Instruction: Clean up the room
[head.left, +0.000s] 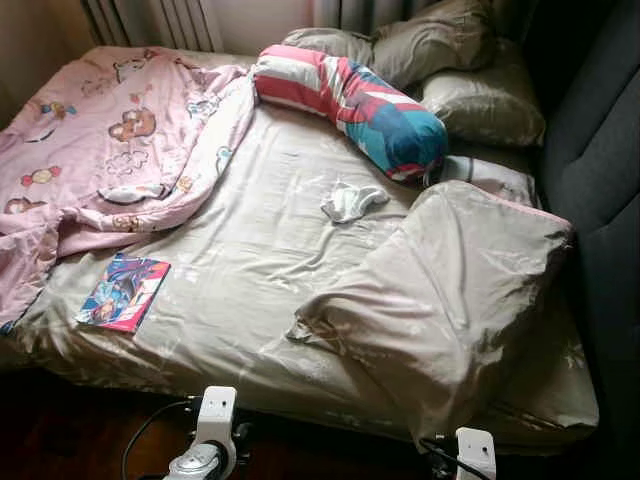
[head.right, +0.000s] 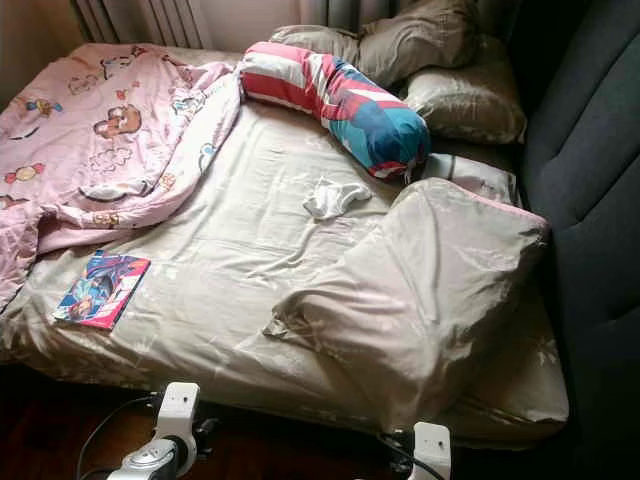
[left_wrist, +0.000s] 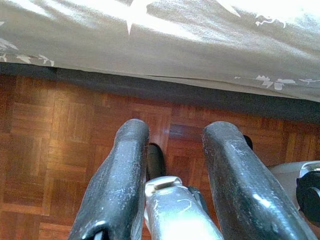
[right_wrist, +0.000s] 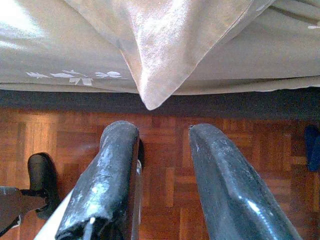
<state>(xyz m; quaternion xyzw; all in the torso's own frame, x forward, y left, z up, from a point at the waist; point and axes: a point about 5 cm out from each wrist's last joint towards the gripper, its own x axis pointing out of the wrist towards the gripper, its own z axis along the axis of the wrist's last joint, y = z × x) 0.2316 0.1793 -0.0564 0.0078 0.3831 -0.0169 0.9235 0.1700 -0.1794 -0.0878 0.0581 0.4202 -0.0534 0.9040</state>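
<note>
On the bed (head.left: 250, 290) are seen one white sock (head.left: 352, 201), one comic book (head.left: 124, 291), one striped bolster (head.left: 345, 100), one pink quilt (head.left: 110, 140) and three beige pillows. The left gripper (left_wrist: 172, 145) and right gripper (right_wrist: 160, 145) are held spread apart over the parquet floor (left_wrist: 50, 140), grasping nothing.

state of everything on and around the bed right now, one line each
pink blanket: crumpled over the bed's left side
beige duvet: bunched, corner hanging over the bed edge
bolster: lying askew near the pillows
pillows: piled at the head
white cloth: crumpled mid-sheet
comic book: closed, flat near the edge
left pincer: open, empty, above the floor
right pincer: open, empty
</note>
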